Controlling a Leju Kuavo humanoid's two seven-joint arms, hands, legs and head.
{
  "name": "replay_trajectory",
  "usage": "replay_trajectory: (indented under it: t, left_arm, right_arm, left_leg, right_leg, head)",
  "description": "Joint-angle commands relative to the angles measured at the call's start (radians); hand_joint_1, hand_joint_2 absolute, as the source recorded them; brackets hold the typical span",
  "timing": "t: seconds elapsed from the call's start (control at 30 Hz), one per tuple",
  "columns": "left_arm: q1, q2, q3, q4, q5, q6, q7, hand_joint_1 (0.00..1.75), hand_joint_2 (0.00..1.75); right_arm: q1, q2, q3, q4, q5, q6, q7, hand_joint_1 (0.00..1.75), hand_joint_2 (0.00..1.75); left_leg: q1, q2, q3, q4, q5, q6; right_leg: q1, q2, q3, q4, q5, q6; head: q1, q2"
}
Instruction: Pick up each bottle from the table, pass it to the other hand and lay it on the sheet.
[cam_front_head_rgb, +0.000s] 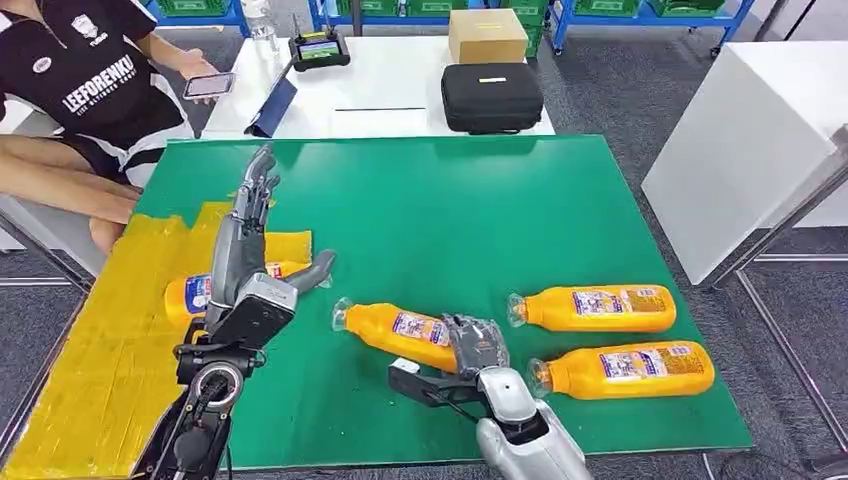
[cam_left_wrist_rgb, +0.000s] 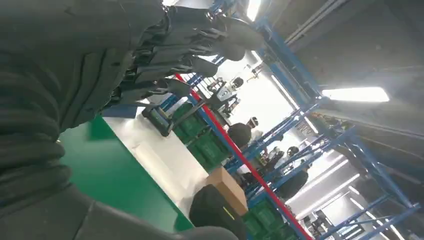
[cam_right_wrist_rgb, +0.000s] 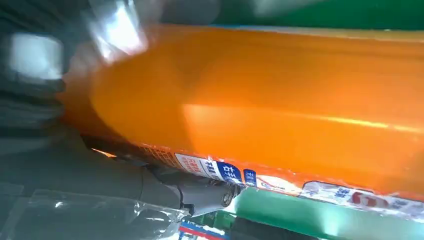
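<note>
Several orange bottles with printed labels lie on the green mat (cam_front_head_rgb: 450, 210). My right hand (cam_front_head_rgb: 475, 345) grips the base end of the middle bottle (cam_front_head_rgb: 395, 328), its cap pointing left; up close that bottle (cam_right_wrist_rgb: 280, 115) presses against my right hand (cam_right_wrist_rgb: 100, 175). I cannot tell whether it is lifted off the mat. Two more bottles (cam_front_head_rgb: 595, 307) (cam_front_head_rgb: 625, 369) lie side by side to the right. Another bottle (cam_front_head_rgb: 190, 295) lies on the yellow sheet (cam_front_head_rgb: 90, 360), partly hidden behind my left arm. My left hand (cam_front_head_rgb: 250, 215) is raised above the sheet, fingers straight and apart, holding nothing; its fingers (cam_left_wrist_rgb: 200, 45) show dark against the room.
A seated person (cam_front_head_rgb: 80, 90) holding a phone is at the far left, close to the sheet's corner. Beyond the mat, a white table (cam_front_head_rgb: 390, 90) carries a black case (cam_front_head_rgb: 492, 97), a cardboard box (cam_front_head_rgb: 487, 35) and a controller (cam_front_head_rgb: 318, 48). Another white table (cam_front_head_rgb: 750, 140) stands at the right.
</note>
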Motion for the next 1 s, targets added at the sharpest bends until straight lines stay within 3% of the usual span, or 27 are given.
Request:
replay_trajectory:
  t: [0.03, 0.07, 0.1, 0.23, 0.27, 0.33, 0.4, 0.5, 0.53, 1.0]
  left_arm:
    - [0.008, 0.030, -0.019, 0.062, 0.004, -0.003, 0.002, 0.00, 1.75]
    - [0.008, 0.030, -0.019, 0.062, 0.004, -0.003, 0.002, 0.00, 1.75]
    - [0.039, 0.027, -0.012, 0.043, 0.061, -0.059, 0.005, 0.00, 1.75]
    - [0.066, 0.028, -0.029, 0.045, 0.186, -0.181, -0.022, 0.00, 1.75]
    - [0.060, 0.028, -0.037, 0.059, 0.208, -0.202, -0.022, 0.00, 1.75]
    - [0.051, 0.030, -0.058, 0.100, 0.243, -0.243, -0.020, 0.00, 1.75]
    - [0.038, 0.026, -0.074, 0.142, 0.274, -0.268, -0.014, 0.00, 1.75]
    - [0.019, 0.032, -0.103, 0.194, 0.322, -0.285, -0.009, 0.00, 1.75]
    - [-0.013, 0.031, -0.123, 0.259, 0.425, -0.339, 0.038, 0.00, 1.75]
    - [-0.030, 0.037, -0.154, 0.326, 0.486, -0.308, 0.035, 0.00, 1.75]
  right_arm:
    - [0.098, -0.046, -0.035, 0.107, -0.004, 0.013, 0.005, 1.75, 1.75]
    - [0.098, -0.046, -0.035, 0.107, -0.004, 0.013, 0.005, 1.75, 1.75]
    - [0.129, -0.021, -0.115, 0.007, -0.100, -0.183, -0.067, 1.75, 1.75]
    - [0.200, 0.006, -0.221, -0.331, -0.279, -0.271, -0.206, 1.75, 1.75]
    - [0.211, 0.008, -0.235, -0.377, -0.357, -0.290, -0.260, 1.75, 1.75]
    - [0.222, 0.006, -0.250, -0.411, -0.471, -0.359, -0.355, 1.75, 1.75]
    - [0.215, 0.012, -0.255, -0.401, -0.548, -0.411, -0.423, 1.75, 1.75]
    - [0.183, 0.019, -0.239, -0.357, -0.629, -0.463, -0.495, 1.75, 1.75]
    - [0.120, 0.025, -0.186, -0.302, -0.768, -0.535, -0.656, 1.75, 1.75]
    - [0.120, 0.091, -0.260, -0.332, -0.835, -0.544, -0.778, 1.75, 1.75]
  left_leg:
    - [0.002, -0.008, -0.013, 0.001, 0.003, -0.004]
    - [0.001, -0.007, -0.009, 0.003, 0.001, -0.004]
    - [0.002, -0.005, -0.002, 0.003, -0.003, -0.004]
    - [0.001, -0.008, -0.014, 0.003, -0.001, -0.004]
    - [-0.001, -0.006, -0.002, 0.001, -0.005, -0.001]
    - [0.000, -0.011, -0.010, 0.002, -0.004, -0.002]
    - [0.000, -0.012, -0.003, 0.001, -0.004, -0.001]
    - [-0.001, -0.014, -0.010, 0.000, -0.004, -0.001]
    - [-0.001, -0.013, -0.012, 0.000, -0.003, 0.000]
    - [-0.001, -0.012, -0.021, 0.001, -0.003, 0.000]
  right_leg:
    - [0.001, -0.010, -0.009, -0.001, 0.002, 0.001]
    - [0.001, -0.009, -0.006, 0.001, 0.000, 0.002]
    - [0.001, -0.006, 0.000, 0.001, -0.003, 0.003]
    - [0.000, -0.010, -0.010, 0.001, -0.004, 0.002]
    - [-0.001, -0.006, 0.008, 0.000, -0.007, 0.004]
    - [-0.001, -0.012, 0.006, 0.000, -0.006, 0.006]
    - [-0.001, -0.012, 0.012, 0.001, -0.008, 0.006]
    - [-0.003, -0.015, 0.005, 0.001, -0.008, 0.006]
    - [-0.004, -0.014, 0.003, 0.001, -0.007, 0.006]
    - [-0.003, -0.013, -0.007, 0.002, -0.007, 0.006]
  head:
    - [0.000, 0.000]
    - [0.000, 0.000]
    - [0.000, 0.000]
    - [0.000, 0.000]
    - [0.000, 0.000]
    - [0.000, 0.000]
    - [0.000, 0.000]
    - [0.000, 0.000]
    - [0.000, 0.000]
    - [0.000, 0.000]
